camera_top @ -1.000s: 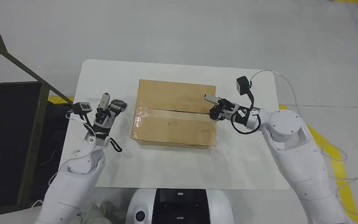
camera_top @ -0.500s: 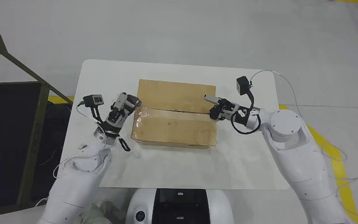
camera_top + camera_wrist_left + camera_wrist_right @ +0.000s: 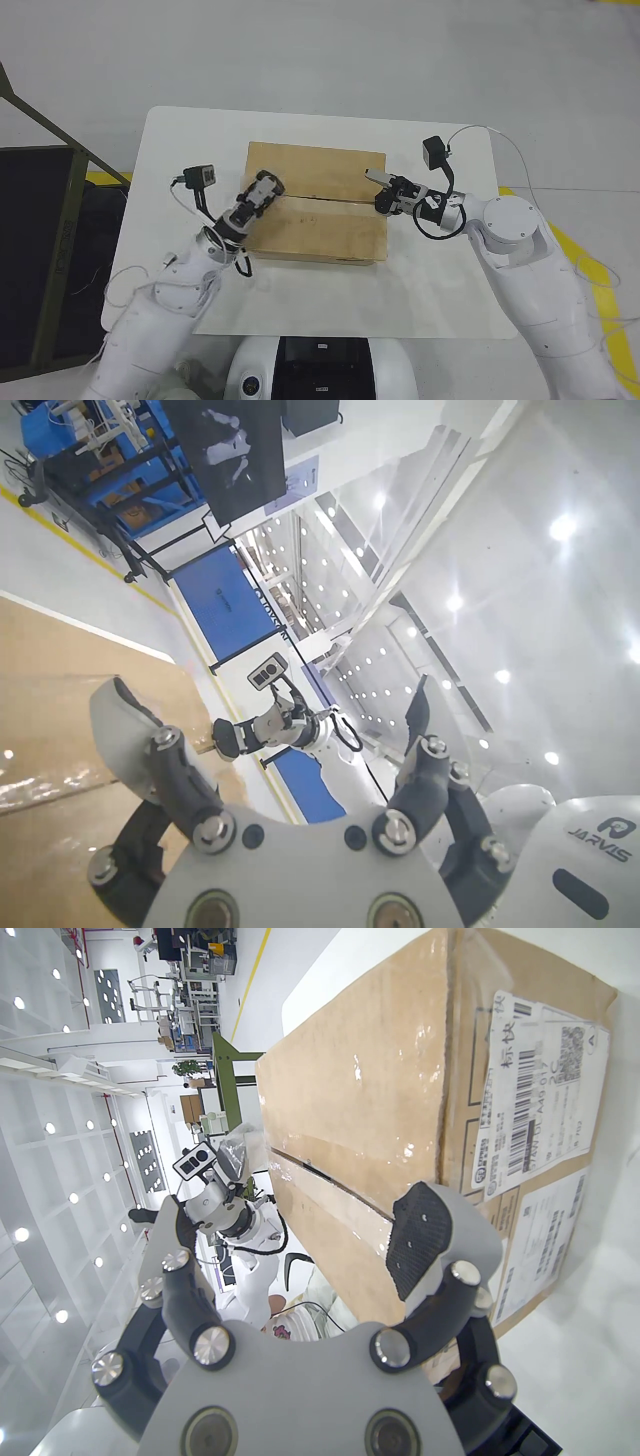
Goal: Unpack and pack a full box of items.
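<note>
A closed brown cardboard box [image 3: 318,175] sits in the middle of the white table, its two top flaps meeting along a taped seam [image 3: 330,199]. My left gripper [image 3: 264,188] is open over the box's left end at the seam; in its own view the left gripper [image 3: 260,712] has the left-hand fingertip against the cardboard [image 3: 60,660]. My right gripper [image 3: 381,189] is open at the box's right end, level with the seam. The right gripper [image 3: 300,1223] has one pad beside the box [image 3: 360,1093] corner, above a side covered with white shipping labels [image 3: 540,1093].
The white table [image 3: 180,140] has bare strips left, right and in front of the box. A dark green frame [image 3: 40,150] stands off the table's left edge. Cables [image 3: 500,135] trail from my right arm over the table's right edge.
My left arm has swung rightward from beside the box's left side to over its top at the seam. My right arm has not moved.
</note>
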Motion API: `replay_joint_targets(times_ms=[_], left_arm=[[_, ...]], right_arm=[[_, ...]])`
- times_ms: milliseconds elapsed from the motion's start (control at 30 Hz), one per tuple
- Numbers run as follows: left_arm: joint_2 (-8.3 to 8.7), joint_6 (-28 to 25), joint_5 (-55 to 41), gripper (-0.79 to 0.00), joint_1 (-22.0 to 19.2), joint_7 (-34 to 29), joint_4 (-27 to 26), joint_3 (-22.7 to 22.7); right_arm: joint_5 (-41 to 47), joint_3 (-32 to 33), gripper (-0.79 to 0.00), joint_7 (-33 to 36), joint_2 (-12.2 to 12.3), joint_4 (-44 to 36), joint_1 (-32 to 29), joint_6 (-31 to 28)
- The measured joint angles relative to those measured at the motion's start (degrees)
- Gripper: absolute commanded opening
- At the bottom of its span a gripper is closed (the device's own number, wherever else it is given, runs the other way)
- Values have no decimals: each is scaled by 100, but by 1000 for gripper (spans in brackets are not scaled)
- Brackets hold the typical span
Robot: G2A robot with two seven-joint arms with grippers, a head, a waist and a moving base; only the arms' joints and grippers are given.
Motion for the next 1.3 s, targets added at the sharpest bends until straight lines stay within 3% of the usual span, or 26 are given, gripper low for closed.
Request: replay_joint_targets(times_ms=[433,733,1000,1300], left_arm=[[-142,327,936,0,-224,-263,-159,814],[-198,384,1143,0,-330,-329,-179,1001],[-98,184,684,0,164,-697,-537,478],[58,-57,-602,0,746,-1142,-882,-770]], right_arm=[[0,0,0,0,0,0,0,0],[0,0,0,0,0,0,0,0],[0,0,0,0,0,0,0,0],[0,0,0,0,0,0,0,0]])
